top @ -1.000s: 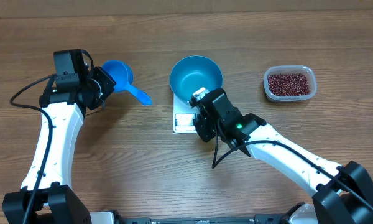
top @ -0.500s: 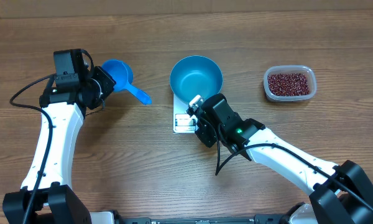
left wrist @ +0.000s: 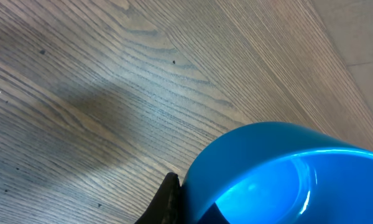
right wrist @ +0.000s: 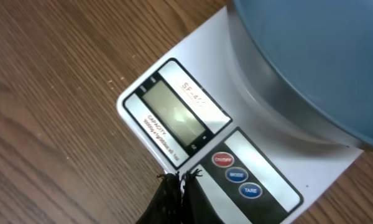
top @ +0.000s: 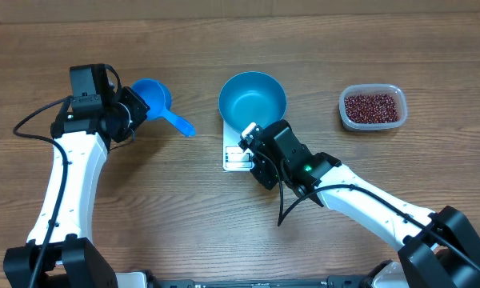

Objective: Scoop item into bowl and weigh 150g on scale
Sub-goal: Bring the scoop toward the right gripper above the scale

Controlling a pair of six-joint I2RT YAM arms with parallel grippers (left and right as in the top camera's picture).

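Note:
The bright-blue bowl (top: 252, 98) stands empty on the white scale (top: 235, 157). In the right wrist view the bowl (right wrist: 317, 56) sits behind the scale's grey display (right wrist: 174, 115) and three round buttons. My right gripper (top: 246, 138) is shut and holds nothing; its tips (right wrist: 181, 179) hang at the scale's (right wrist: 280, 155) front edge beside the button panel. The item, dark red-brown beans (top: 372, 106), lies in a clear tub at the right. My left gripper (top: 134, 112) is shut on the cup wall of a small blue scoop (top: 154, 96), seen close as the scoop (left wrist: 280, 174) against one black finger (left wrist: 168, 202).
The clear plastic tub (top: 344, 112) stands right of the bowl. The scoop's handle (top: 178, 122) points toward the scale. Bare wooden tabletop (top: 184, 208) lies in front of both arms.
My right gripper has slid a little left and toward the scale's front edge, then held still. The left arm and the scoop have not moved.

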